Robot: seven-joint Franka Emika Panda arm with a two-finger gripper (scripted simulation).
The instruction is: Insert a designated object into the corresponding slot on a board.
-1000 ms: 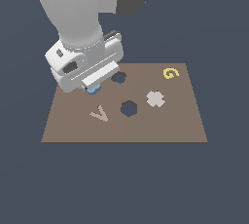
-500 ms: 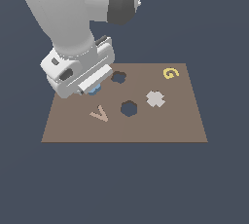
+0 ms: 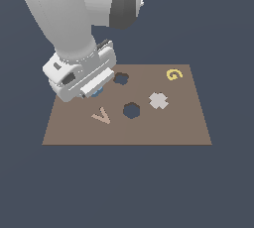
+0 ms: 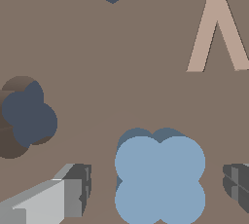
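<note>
The arm is leaning in from the upper left of the exterior view, its white wrist hanging low over the left end of the board (image 3: 188, 123). The gripper (image 3: 95, 92) is sitting right above the blue piece (image 3: 97, 91), of which only a sliver of light blue is peeking out under the wrist housing.

The wrist view is showing more. The blue piece (image 4: 159, 179) is lying flat on the brown surface, its four round lobes plain to see, and it is sitting between the two fingers. One finger (image 4: 73, 191) is standing to one side of it and the other finger (image 4: 237, 181) to the other side, each with bare board showing between pad and piece. So the jaws are spread apart and gripping nothing; the piece is resting on the board, untouched.

The slot (image 3: 121, 79) is lying just right of the wrist in the exterior view, a dark lobed hole near the board's far edge; in the wrist view the slot (image 4: 26, 117) is apart from the piece, beyond the nearer finger.

Lower centre on the board, a hexagonal hole (image 3: 131, 110) is showing dark, with a grey cross (image 3: 158, 100) just to its right, a tan V (image 3: 101, 117) to its left, and a yellow G (image 3: 173, 74) in the upper right corner.
</note>
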